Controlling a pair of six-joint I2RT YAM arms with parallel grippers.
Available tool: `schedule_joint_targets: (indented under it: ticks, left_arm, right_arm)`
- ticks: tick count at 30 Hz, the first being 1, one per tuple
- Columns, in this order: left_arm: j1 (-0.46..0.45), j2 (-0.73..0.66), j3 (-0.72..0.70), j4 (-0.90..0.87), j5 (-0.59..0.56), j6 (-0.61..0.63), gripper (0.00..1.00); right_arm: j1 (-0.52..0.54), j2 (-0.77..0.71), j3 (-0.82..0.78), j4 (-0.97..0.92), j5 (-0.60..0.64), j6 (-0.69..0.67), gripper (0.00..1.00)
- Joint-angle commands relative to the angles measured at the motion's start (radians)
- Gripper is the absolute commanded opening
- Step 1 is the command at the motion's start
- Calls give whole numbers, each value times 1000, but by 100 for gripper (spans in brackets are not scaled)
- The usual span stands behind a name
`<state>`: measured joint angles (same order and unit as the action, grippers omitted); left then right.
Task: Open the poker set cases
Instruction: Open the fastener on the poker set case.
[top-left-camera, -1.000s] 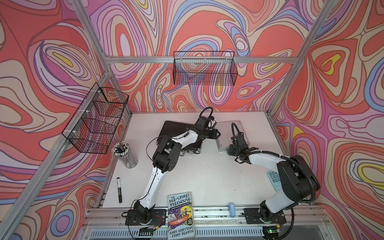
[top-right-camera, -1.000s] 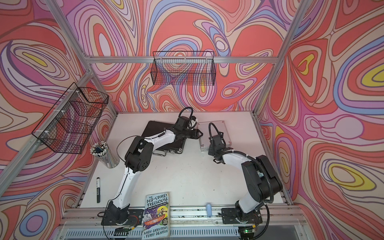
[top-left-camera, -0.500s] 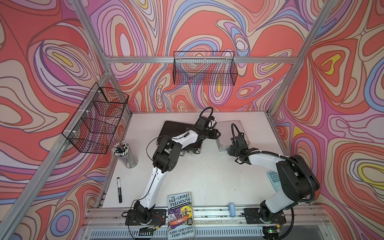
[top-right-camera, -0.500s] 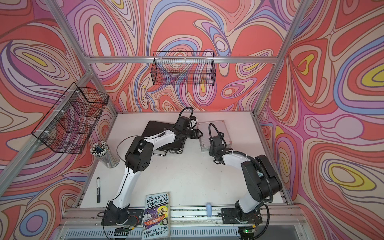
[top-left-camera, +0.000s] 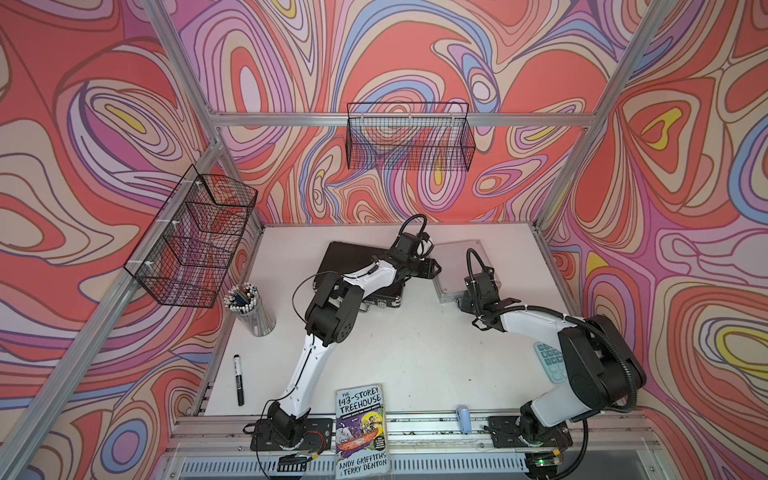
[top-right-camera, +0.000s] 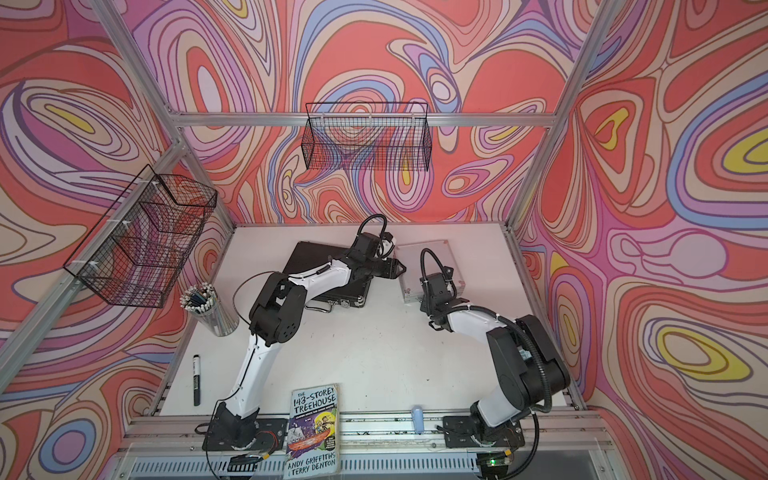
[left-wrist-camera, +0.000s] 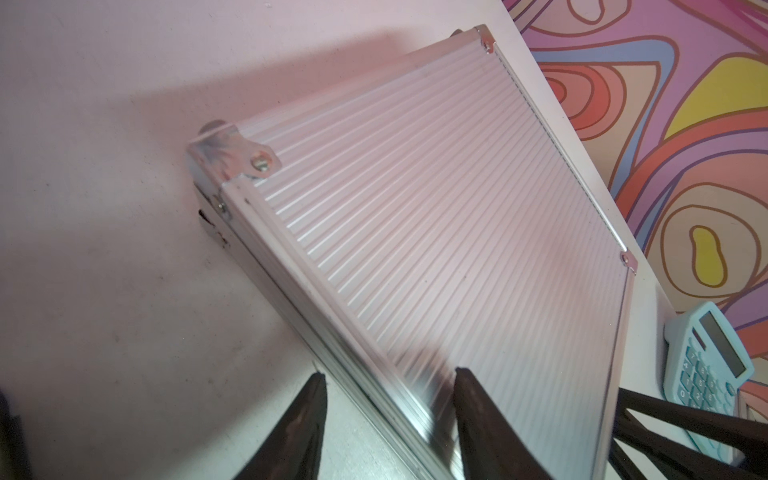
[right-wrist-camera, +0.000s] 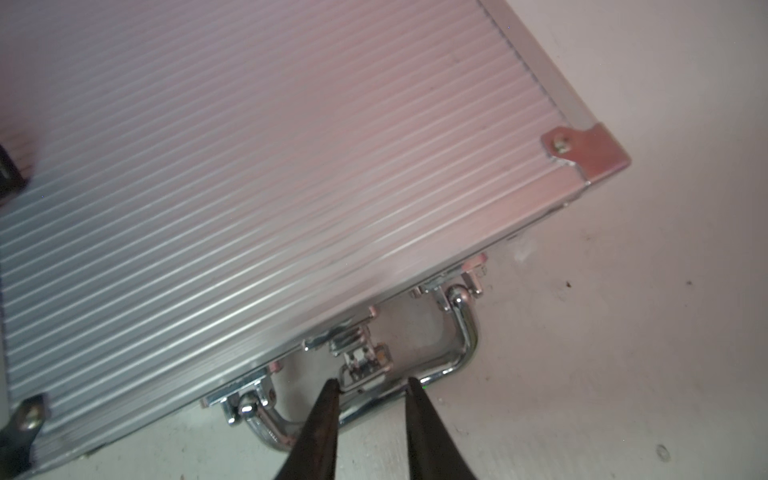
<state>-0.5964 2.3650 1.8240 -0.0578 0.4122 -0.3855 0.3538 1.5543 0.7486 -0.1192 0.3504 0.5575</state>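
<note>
The silver ribbed case (top-left-camera: 457, 266) (top-right-camera: 428, 257) lies closed at the back right of the table. The wider black case (top-left-camera: 353, 257) (top-right-camera: 316, 266) lies closed to its left, partly under my left arm. My left gripper (left-wrist-camera: 390, 374) (top-left-camera: 436, 268) is open and straddles the silver case's (left-wrist-camera: 415, 208) side edge. One finger is over the lid and the other over the table. My right gripper (right-wrist-camera: 371, 382) (top-left-camera: 461, 301) is open at the front of the silver case (right-wrist-camera: 291, 166). The small chrome latch (right-wrist-camera: 365, 365) lies between its tips, just over the handle (right-wrist-camera: 465, 328).
A cup of pencils (top-left-camera: 249, 307) and a black marker (top-left-camera: 238, 380) are at the left. A paperback book (top-left-camera: 361, 432) and a small blue object (top-left-camera: 463, 417) lie on the front rail. A blue calculator (top-left-camera: 548, 361) (left-wrist-camera: 706, 374) sits by the right wall. Wire baskets (top-left-camera: 409, 141) hang on the walls.
The right gripper's jaws have parted a little at the latch. The right arm has shifted a little sideways; the left arm and both cases stay where they were.
</note>
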Motion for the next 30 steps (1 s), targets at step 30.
schedule_joint_targets:
  ticks: [30]
  left_arm:
    - [7, -86, -101, -100, -31, 31, 55]
  right_arm:
    - [-222, -169, -11, -35, -167, -1, 42]
